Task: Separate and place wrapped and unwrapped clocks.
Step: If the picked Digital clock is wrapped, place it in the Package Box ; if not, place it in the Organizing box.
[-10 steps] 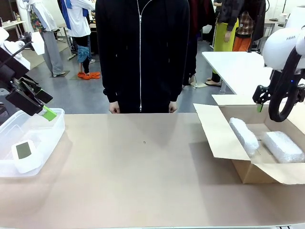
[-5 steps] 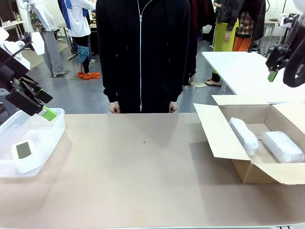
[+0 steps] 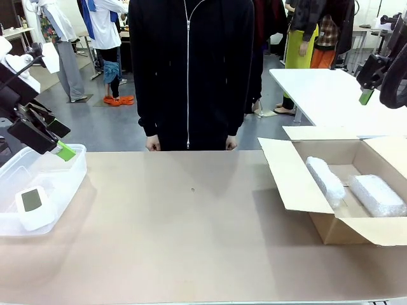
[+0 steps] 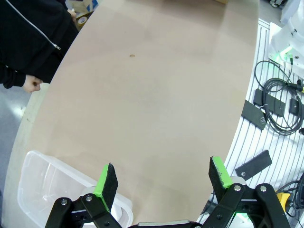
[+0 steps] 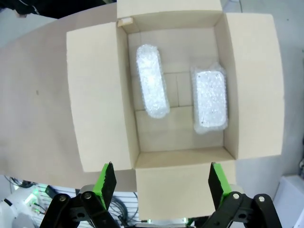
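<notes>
Two wrapped bundles in bubble wrap lie side by side inside the open cardboard box [image 3: 299, 184] at the table's right: one [image 3: 325, 182] [image 5: 152, 80] nearer the middle, the other [image 3: 378, 195] [image 5: 209, 99] beside it. The unwrapped white clock [image 3: 33, 206] with a grey-green screen rests in the clear plastic bin [image 3: 63, 184] at the left. My left gripper [image 3: 54, 140] [image 4: 161, 180] hangs open above the bin's far edge, nothing between its fingers. My right gripper [image 5: 159, 183] is open, high above the box; one green fingertip [image 3: 365, 96] shows at the upper right.
A person in a black zip jacket [image 3: 187, 70] stands at the far edge, hands [image 3: 152, 145] at the table rim. The brown tabletop [image 3: 191, 222] between bin and box is bare. The box's flaps [image 5: 97, 95] are spread outward. Cables lie beside the table in the left wrist view.
My right arm has risen from just over the box to high at the upper right. The left arm, bundles and clock have stayed put.
</notes>
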Motion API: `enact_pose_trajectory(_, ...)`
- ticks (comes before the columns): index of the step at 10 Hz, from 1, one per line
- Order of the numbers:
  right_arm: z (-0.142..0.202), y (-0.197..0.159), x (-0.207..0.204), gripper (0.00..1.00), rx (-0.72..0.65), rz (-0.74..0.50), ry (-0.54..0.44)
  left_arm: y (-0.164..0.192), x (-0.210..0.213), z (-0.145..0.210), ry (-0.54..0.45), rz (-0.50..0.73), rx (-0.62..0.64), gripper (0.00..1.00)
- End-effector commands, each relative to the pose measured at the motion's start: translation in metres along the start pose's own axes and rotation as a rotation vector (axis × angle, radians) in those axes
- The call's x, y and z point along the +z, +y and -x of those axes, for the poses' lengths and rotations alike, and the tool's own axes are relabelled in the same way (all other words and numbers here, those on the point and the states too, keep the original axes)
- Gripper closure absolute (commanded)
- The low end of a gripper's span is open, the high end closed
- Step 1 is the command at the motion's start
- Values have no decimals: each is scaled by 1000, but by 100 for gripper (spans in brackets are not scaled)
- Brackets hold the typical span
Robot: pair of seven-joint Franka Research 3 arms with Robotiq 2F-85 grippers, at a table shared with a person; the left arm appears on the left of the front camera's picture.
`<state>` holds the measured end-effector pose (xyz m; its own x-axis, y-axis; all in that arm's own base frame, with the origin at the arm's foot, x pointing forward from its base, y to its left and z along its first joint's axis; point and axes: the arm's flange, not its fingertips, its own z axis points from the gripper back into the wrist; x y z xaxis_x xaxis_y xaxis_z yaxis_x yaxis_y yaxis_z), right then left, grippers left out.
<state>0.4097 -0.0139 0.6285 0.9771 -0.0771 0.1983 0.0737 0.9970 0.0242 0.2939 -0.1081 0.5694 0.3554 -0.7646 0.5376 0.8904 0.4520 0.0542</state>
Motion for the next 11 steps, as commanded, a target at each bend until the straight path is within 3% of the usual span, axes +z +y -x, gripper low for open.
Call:
enact_pose_trajectory(1,-1,-2,-6,0,-1,1,-14,-1,-1,0,0,-14,5,0)
enact_pose_trajectory(11,-1,-2,-6,0,-1,1,-14,-1,-1,0,0,-14,5,0)
